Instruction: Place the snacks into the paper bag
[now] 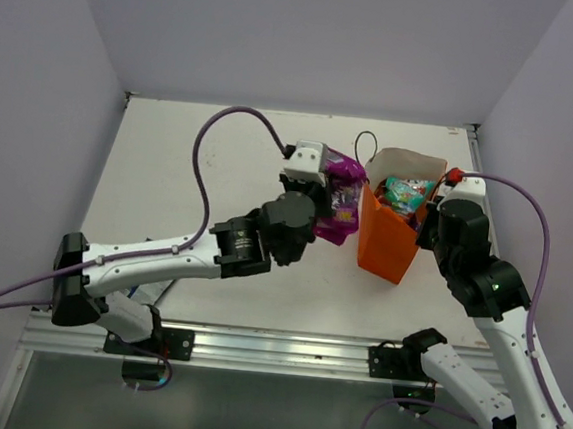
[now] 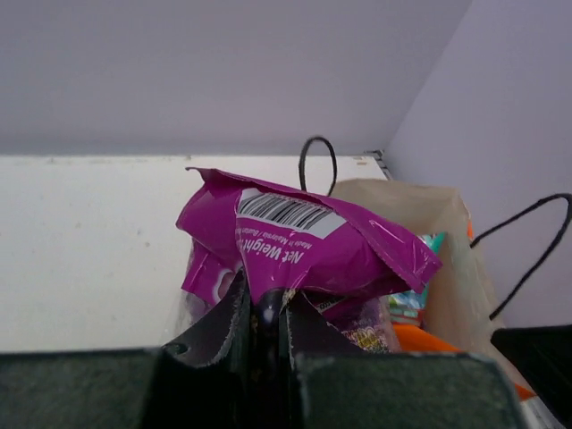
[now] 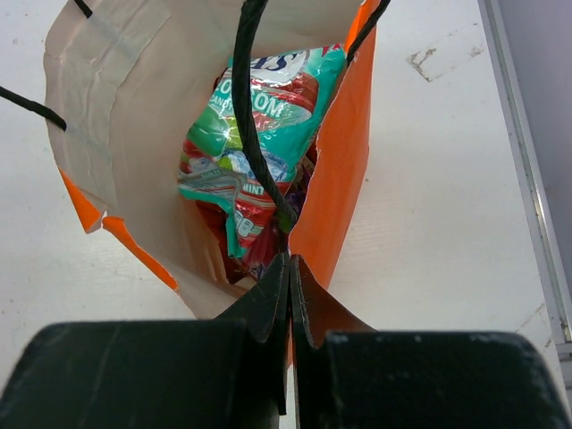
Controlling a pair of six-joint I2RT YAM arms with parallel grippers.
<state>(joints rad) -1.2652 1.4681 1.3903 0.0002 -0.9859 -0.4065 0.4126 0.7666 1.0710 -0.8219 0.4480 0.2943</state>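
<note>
1. Left gripper (image 2: 264, 308): fingers clamped on the magenta packet (image 2: 304, 246). The pinch point is partly covered by the foil that droops over it.
2. Magenta packet: held clear of the table (image 1: 189, 176), just left of the paper bag (image 1: 384, 248) and about level with its rim. It is shiny and crumpled. The barcode panel and white "Net Weight" print face the left wrist camera. The brand face is turned away and cannot be read.
3. Right gripper (image 3: 288, 268): fingers pressed together on the bag's near rim, where a cord handle (image 3: 255, 107) meets the paper. The paper between the pads is too thin to make out.
4. Paper bag: upright on the table, right of centre, mouth open. It is orange outside and pale brown inside. Its base is hidden in both wrist views.
5. Teal packet (image 3: 259, 134): lies inside the bag on top of the contents, lettering partly crossed by the cord.
6. Red foil (image 3: 214, 222): sits under the teal packet and is mostly covered, so the packet cannot be identified.
7. Far cord handle (image 2: 317, 143): a thin dark loop standing above the far rim.
</note>
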